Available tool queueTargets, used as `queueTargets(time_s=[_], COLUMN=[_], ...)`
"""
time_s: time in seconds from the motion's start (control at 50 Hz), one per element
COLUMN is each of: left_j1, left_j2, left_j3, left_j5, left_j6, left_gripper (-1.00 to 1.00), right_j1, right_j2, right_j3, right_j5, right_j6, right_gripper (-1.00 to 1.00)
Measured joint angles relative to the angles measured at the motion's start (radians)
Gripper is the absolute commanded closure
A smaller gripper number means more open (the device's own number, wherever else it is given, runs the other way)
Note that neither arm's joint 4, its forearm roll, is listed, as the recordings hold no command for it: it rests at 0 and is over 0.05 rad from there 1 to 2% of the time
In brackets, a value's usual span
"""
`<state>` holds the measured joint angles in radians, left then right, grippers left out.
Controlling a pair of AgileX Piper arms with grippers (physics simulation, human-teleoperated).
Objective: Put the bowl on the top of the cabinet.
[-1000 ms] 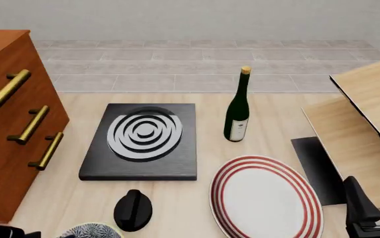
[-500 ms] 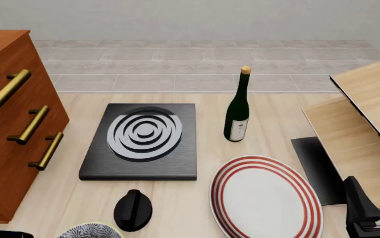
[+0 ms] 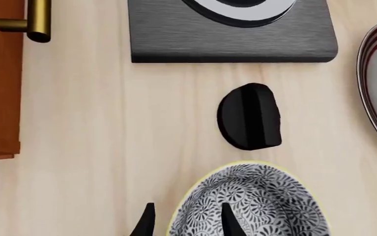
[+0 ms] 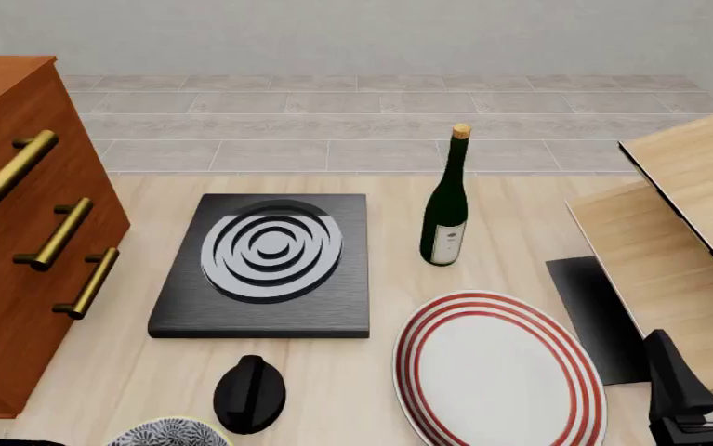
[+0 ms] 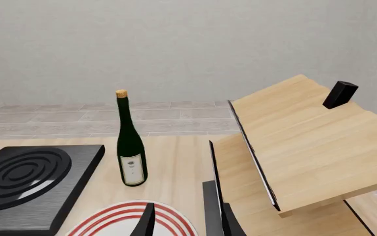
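Cabinet [image 4: 15, 232] far left on the bench [image 4: 145, 372], three brass handles [image 4: 52, 234] facing right. Bowl [image 4: 170, 433] at the near edge, just right of the cabinet's foot, upright, close to the black knob-shaped object [image 4: 249, 393] but apart from it. Left pincer [image 3: 185, 221] spread, one finger [image 3: 229, 220] inside the bowl, the other outside its rim, not pinching. Behind the knob-shaped object, the black hotplate [image 4: 267, 265] with pale rings. Green wine bottle [image 4: 447, 204] upright mid-bench. Red-ringed plate [image 4: 499, 372] in front of the bottle. Pale wooden furniture [image 4: 679, 232] far right. Right pincer [image 5: 185, 221] spread, empty, to the right of the plate.
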<state>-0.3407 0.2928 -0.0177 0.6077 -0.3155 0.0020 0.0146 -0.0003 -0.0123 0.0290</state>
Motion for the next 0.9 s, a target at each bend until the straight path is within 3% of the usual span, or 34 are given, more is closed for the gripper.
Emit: queueTargets(time_s=[0.02, 0.04, 0.58, 0.9], left_j1=[-0.002, -0.002, 0.012, -0.025], left_j2=[-0.001, -0.002, -0.054, -0.06], left_j3=[0.0, 0.0, -0.01, -0.092], left_j5=[0.0, 0.001, 0.034, 0.073], left_j6=[-0.003, -0.004, 0.022, -0.001], left_gripper=[-1.0, 1.0, 1.0, 1.0], right_j1=[0.0, 0.0, 0.001, 0.0], right_j2=[0.001, 0.002, -0.004, -0.009], right_j3=[0.0, 0.0, 0.0, 0.0], right_j5=[-0.001, -0.002, 0.002, 0.005], right_j6=[0.0, 0.0, -0.004, -0.005], right_gripper=[-1.0, -1.0, -1.0, -1.0])
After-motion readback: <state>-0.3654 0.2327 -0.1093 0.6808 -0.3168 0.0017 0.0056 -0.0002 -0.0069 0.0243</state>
